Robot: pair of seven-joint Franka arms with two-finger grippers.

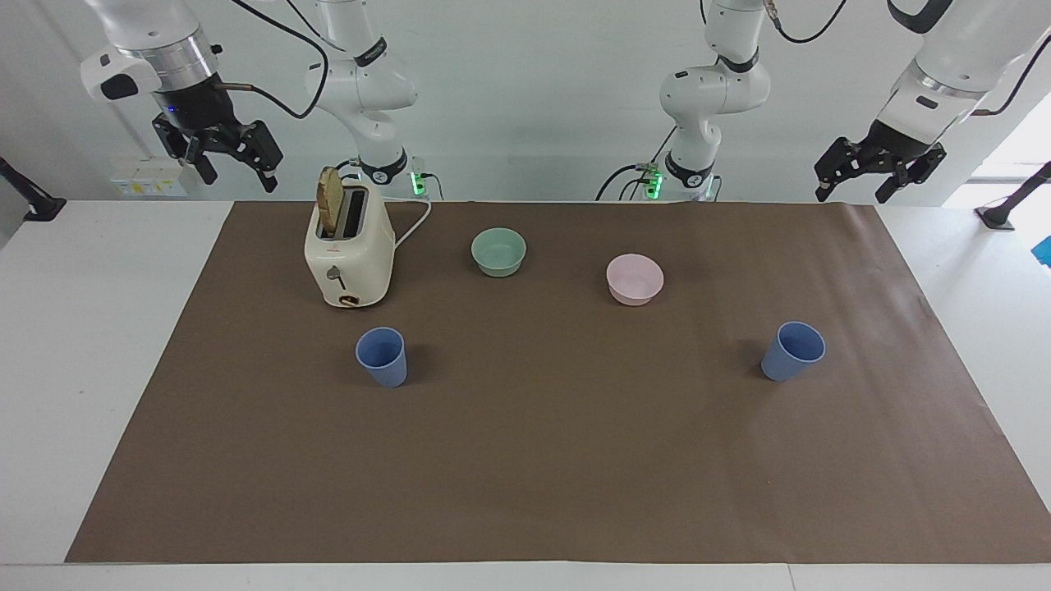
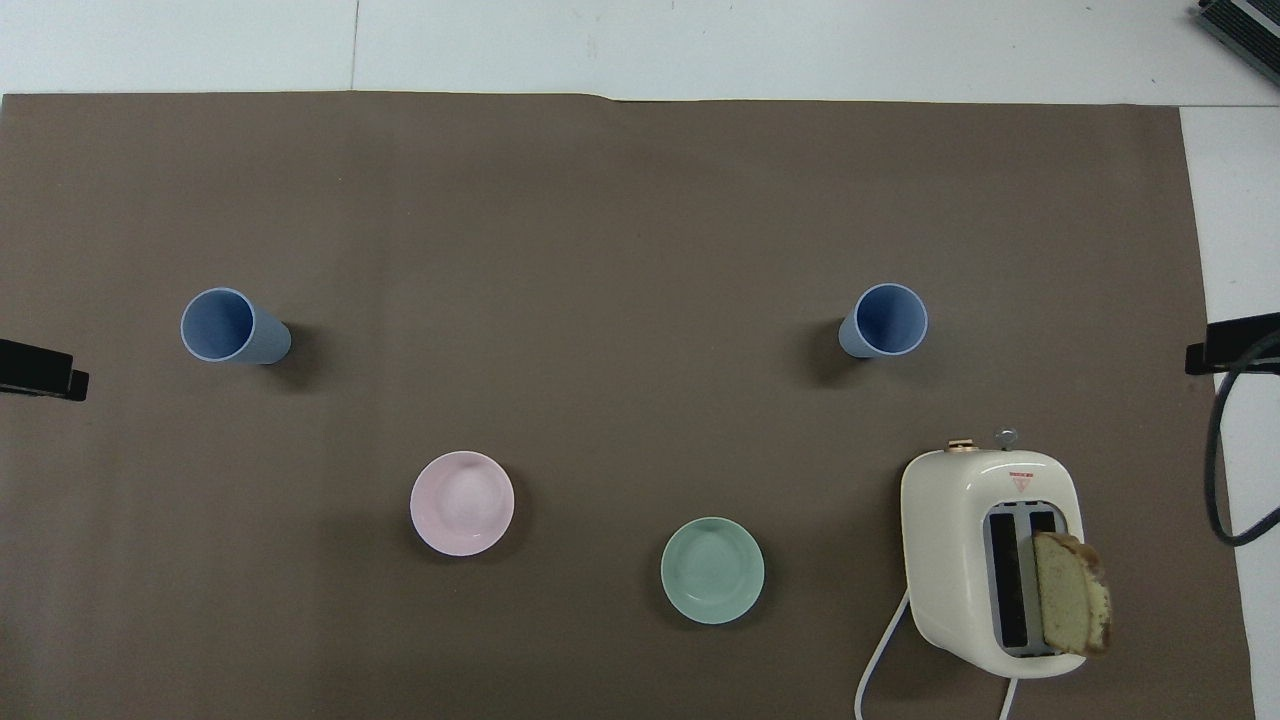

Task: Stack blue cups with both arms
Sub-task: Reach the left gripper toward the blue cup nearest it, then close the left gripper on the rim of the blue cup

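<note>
Two blue cups stand upright on the brown mat. One cup [image 1: 382,355] [image 2: 885,320] is toward the right arm's end, farther from the robots than the toaster. The other cup [image 1: 793,351] [image 2: 232,326] is toward the left arm's end. My right gripper [image 1: 238,176] is open and empty, raised over the table's edge beside the toaster. My left gripper [image 1: 852,194] is open and empty, raised over the middle of the mat's side edge at its own end. Both are well apart from the cups. In the overhead view only one fingertip of each shows, the left one [image 2: 40,369] and the right one [image 2: 1232,344].
A cream toaster [image 1: 349,246] with a slice of bread [image 1: 331,201] sticking out stands near the right arm's base, its cord trailing toward the robots. A mint-green bowl [image 1: 498,251] and a pink bowl [image 1: 635,279] sit between the cups and the robots.
</note>
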